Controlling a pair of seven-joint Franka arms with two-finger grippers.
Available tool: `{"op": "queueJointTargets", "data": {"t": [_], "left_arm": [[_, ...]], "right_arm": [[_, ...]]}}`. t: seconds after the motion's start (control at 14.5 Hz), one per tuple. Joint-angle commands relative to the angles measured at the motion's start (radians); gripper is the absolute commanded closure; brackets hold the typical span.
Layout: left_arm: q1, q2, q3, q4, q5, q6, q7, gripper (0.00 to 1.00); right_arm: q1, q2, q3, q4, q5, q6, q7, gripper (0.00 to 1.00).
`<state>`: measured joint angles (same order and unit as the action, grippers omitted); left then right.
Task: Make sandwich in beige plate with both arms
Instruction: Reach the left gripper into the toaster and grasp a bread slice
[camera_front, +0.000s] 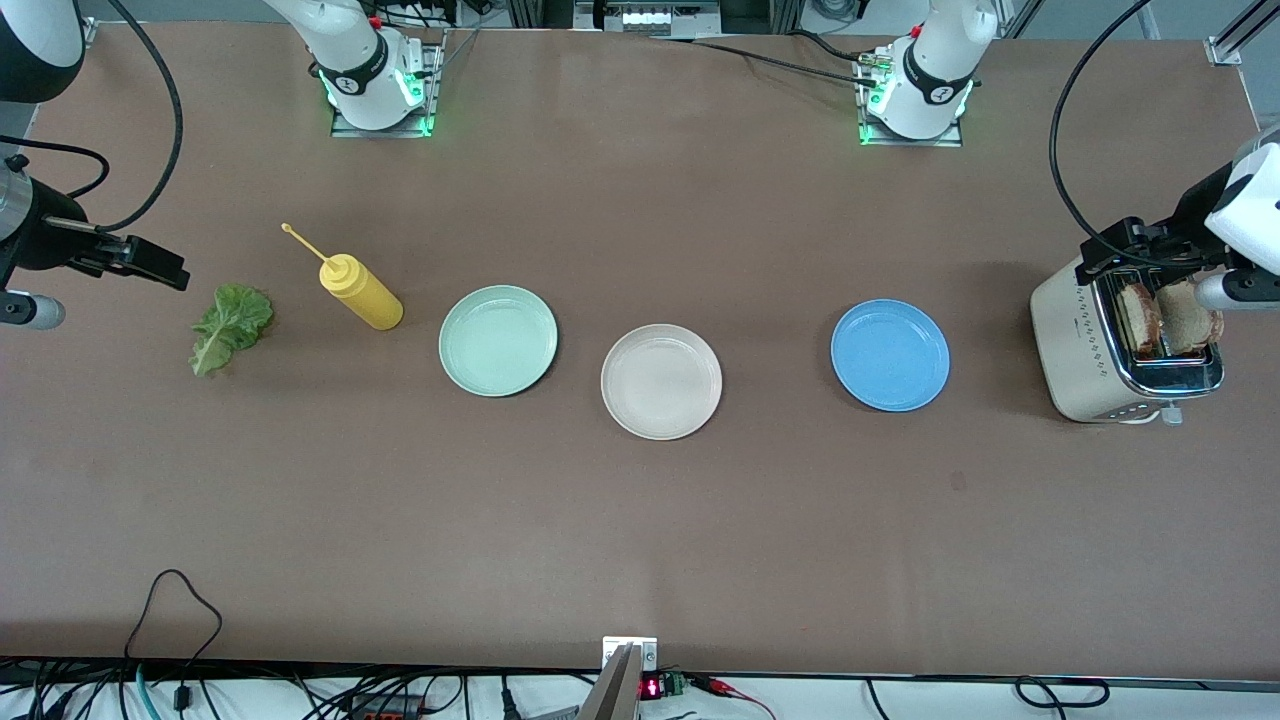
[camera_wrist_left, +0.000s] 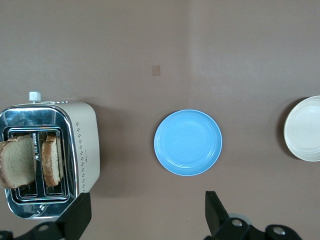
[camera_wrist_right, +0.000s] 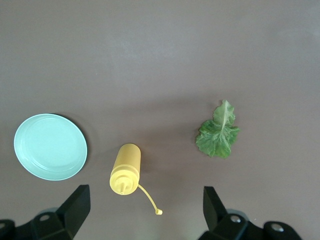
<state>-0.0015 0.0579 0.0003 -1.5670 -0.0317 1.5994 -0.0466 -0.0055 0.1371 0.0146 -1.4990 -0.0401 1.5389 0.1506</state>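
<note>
Left gripper (camera_wrist_left: 145, 220) hangs in the air by the toaster (camera_front: 1120, 350) at the left arm's end of the table, fingers spread wide, nothing between them. Two bread slices (camera_front: 1165, 318) stand upright in the toaster slots (one per slot, tops sticking out), just beside this gripper. Blue plate (camera_front: 890, 355) sits on the table between the toaster and the beige plate (camera_front: 661, 381), bare.

Right gripper (camera_wrist_right: 145, 217) is up over the right arm's end of the table, fingers wide apart too, holding nothing. Lettuce leaf (camera_front: 230, 325) lies flat on the table just below and beside it. Yellow squeeze bottle (camera_front: 360, 290) stands upright near the leaf, nozzle cap hanging off. Mint-green plate (camera_front: 498, 340) sits next to the bottle, toward the table's middle.

Beige plate is mid-table, well apart from both grippers, a bit nearer the front camera than the other two plates, nothing on it.
</note>
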Motion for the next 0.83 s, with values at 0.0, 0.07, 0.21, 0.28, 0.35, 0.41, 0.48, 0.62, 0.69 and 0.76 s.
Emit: {"op": "queueJointTargets", "data": {"t": [0.0, 0.07, 0.21, 0.28, 0.35, 0.41, 0.48, 0.62, 0.69, 0.76], "left_arm": [[0.002, -0.035, -0.003, -0.037, 0.023, -0.003, -0.002, 0.0], [0.002, -0.033, -0.003, -0.036, 0.021, -0.006, -0.002, 0.0], [0.002, -0.03, -0.003, -0.033, 0.023, -0.004, -0.019, 0.0], [0.002, -0.02, -0.003, -0.028, 0.024, -0.001, -0.018, 0.0], [0.002, -0.009, -0.003, -0.027, 0.024, -0.001, -0.018, 0.0], [0.0, 0.005, -0.003, -0.024, 0.024, -0.002, -0.006, 0.0], [0.002, 0.017, -0.002, -0.024, 0.023, -0.004, -0.004, 0.0], [0.017, 0.045, 0.006, -0.021, 0.021, -0.001, -0.006, 0.0], [0.032, 0.066, 0.009, -0.016, 0.021, 0.005, -0.004, 0.0], [0.063, 0.086, 0.01, 0.004, 0.021, 0.007, -0.004, 0.0]], "right_arm": [[0.009, -0.013, -0.012, -0.009, 0.025, -0.005, 0.01, 0.0], [0.013, -0.013, -0.01, -0.006, 0.028, -0.006, 0.01, 0.0], [0.01, -0.013, -0.01, -0.009, 0.028, -0.006, 0.01, 0.0], [0.009, -0.013, -0.011, -0.009, 0.029, -0.006, 0.009, 0.0], [0.009, -0.013, -0.012, -0.009, 0.029, -0.006, 0.01, 0.0], [0.009, -0.013, -0.012, -0.009, 0.029, -0.005, 0.01, 0.0], [0.009, -0.011, -0.012, -0.006, 0.029, -0.005, 0.009, 0.0], [0.009, -0.01, -0.012, -0.006, 0.029, 0.001, 0.009, 0.0], [0.009, -0.007, -0.012, -0.006, 0.029, 0.006, 0.009, 0.0], [0.009, -0.007, -0.012, -0.006, 0.029, 0.007, 0.009, 0.0]]}}
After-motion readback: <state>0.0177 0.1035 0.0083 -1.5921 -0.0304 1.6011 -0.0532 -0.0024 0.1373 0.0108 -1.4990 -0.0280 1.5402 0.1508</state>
